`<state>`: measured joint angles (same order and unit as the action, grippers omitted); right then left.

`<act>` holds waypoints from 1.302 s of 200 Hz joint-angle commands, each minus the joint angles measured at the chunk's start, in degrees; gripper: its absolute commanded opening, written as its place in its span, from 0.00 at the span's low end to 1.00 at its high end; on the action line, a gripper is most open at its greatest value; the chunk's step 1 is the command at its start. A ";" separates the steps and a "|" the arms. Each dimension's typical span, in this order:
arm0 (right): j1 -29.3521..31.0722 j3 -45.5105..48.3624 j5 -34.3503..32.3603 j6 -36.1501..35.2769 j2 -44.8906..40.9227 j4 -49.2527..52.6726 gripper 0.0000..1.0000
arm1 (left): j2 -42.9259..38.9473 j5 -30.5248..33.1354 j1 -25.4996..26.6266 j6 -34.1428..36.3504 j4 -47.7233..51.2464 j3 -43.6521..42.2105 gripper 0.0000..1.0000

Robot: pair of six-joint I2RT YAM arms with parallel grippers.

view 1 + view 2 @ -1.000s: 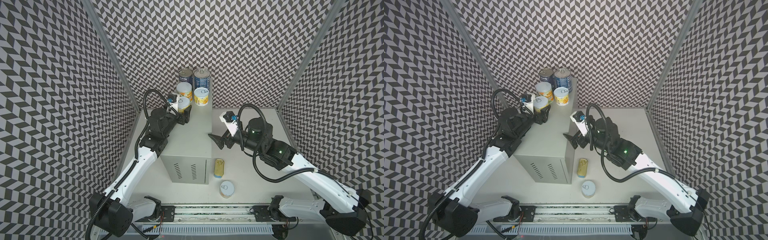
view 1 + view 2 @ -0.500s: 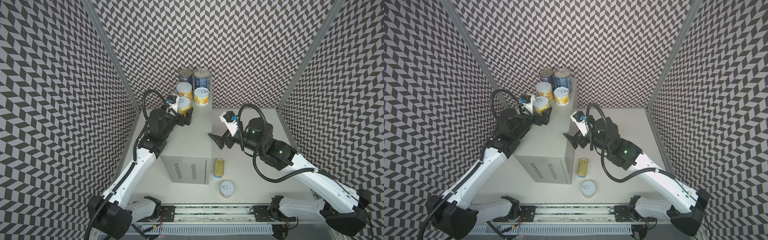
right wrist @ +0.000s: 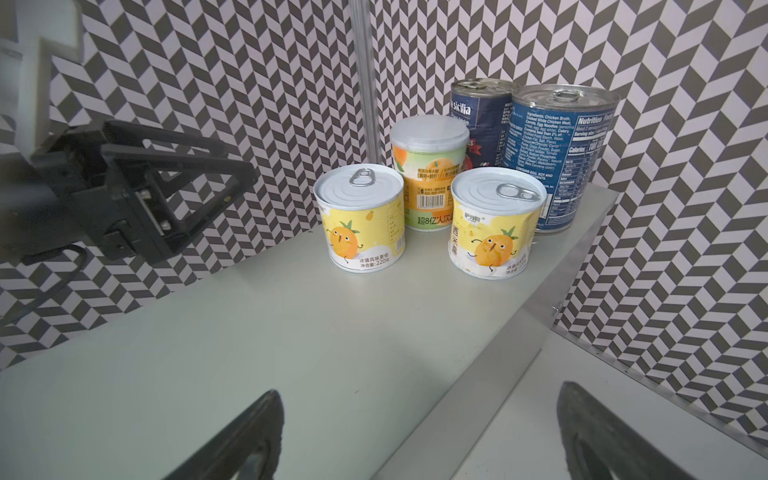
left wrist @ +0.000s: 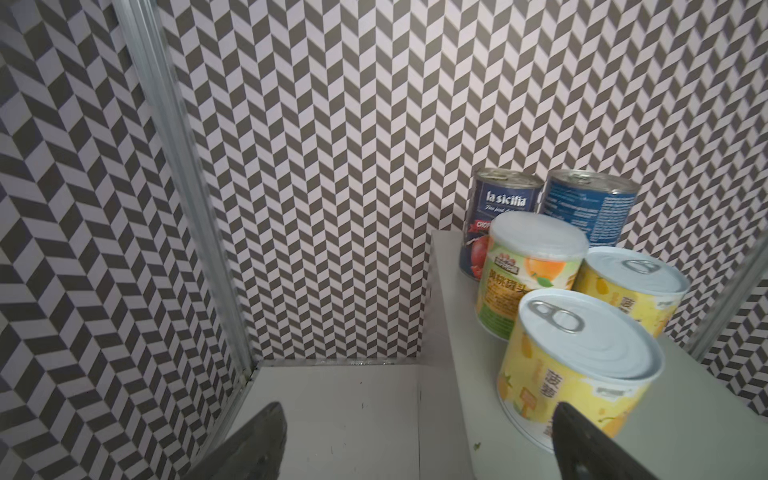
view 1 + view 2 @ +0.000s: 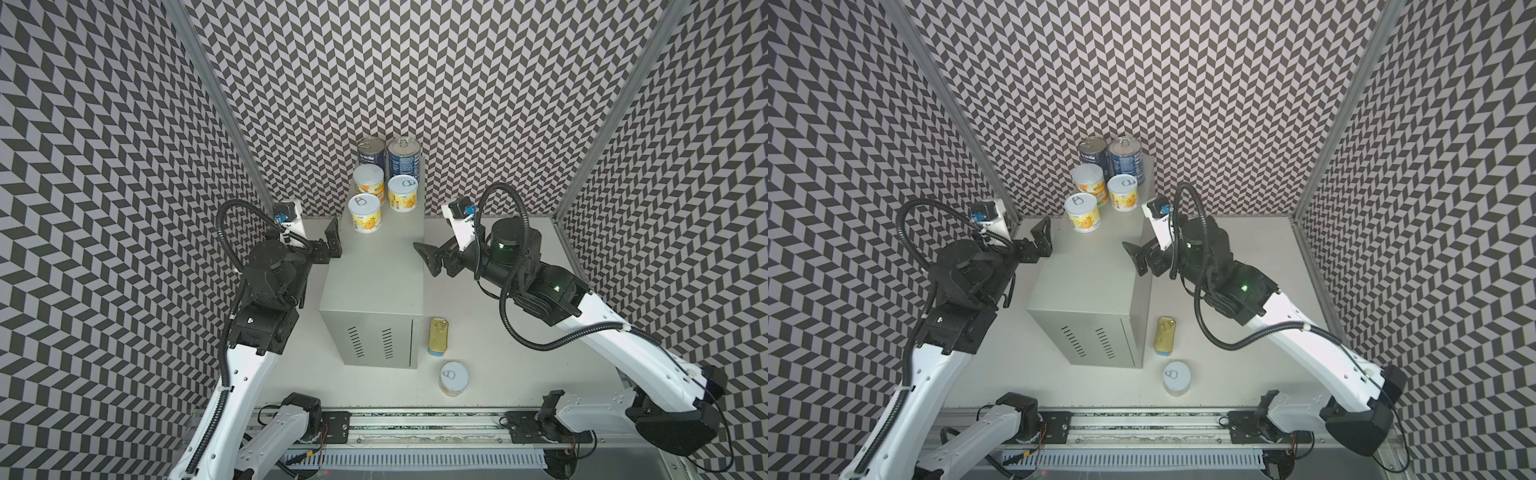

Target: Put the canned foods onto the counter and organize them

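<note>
- Five of seven stood grouped at the back of the counter [image 5: 374,270]: two tall blue cans [image 5: 404,162], three short fruit cans [image 5: 364,214].
- Two lay on the tabletop [image 5: 498,353] by its front: gold-topped rectangular tin [image 5: 438,336], white-lidded can [image 5: 454,377].
- Left gripper [image 5: 330,243] and right gripper [image 5: 427,258] both gaped wide, empty.
- Judgement: right gripper sat nearer; take the tin across its narrow sides and set it in the free front row.
</note>
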<state>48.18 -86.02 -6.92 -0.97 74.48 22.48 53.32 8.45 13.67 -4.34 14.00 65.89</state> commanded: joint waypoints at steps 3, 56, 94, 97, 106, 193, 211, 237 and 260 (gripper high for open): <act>-0.12 -1.91 -2.57 3.79 0.59 0.25 0.99 | 3.80 2.53 -1.36 -2.16 2.78 3.78 1.00; -0.09 -2.91 -3.62 5.46 1.69 1.16 0.99 | 9.71 -3.03 -4.35 -1.49 -0.47 5.57 1.00; -0.11 -2.84 -4.54 5.41 1.64 1.77 0.99 | 11.78 -6.93 -4.62 -1.55 -2.04 5.70 1.00; -0.11 -2.76 -4.63 5.37 1.67 1.78 0.99 | 11.90 -7.35 -4.70 -1.55 -2.12 5.66 1.00; -0.11 -2.65 -4.80 5.28 1.52 1.73 0.99 | 12.37 -8.11 -4.71 -1.44 -2.30 5.70 1.00; -0.11 -0.60 -5.04 4.79 1.16 0.72 0.99 | 15.06 -13.53 -6.45 -2.17 -3.54 5.84 1.00; -0.11 -0.47 -5.03 4.75 1.19 0.64 0.99 | 15.15 -14.58 -6.91 -2.16 -3.89 5.50 1.00; -0.11 -0.03 -5.01 4.66 1.03 0.14 0.99 | 15.41 -16.83 -7.19 -1.91 -4.40 5.15 1.00; -0.11 0.30 -4.94 4.75 0.93 0.02 0.99 | 15.60 -17.75 -7.32 -1.90 -4.79 5.00 1.00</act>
<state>48.18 -86.61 -11.16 3.68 75.83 25.28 68.64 -6.79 6.70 -5.74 11.31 70.41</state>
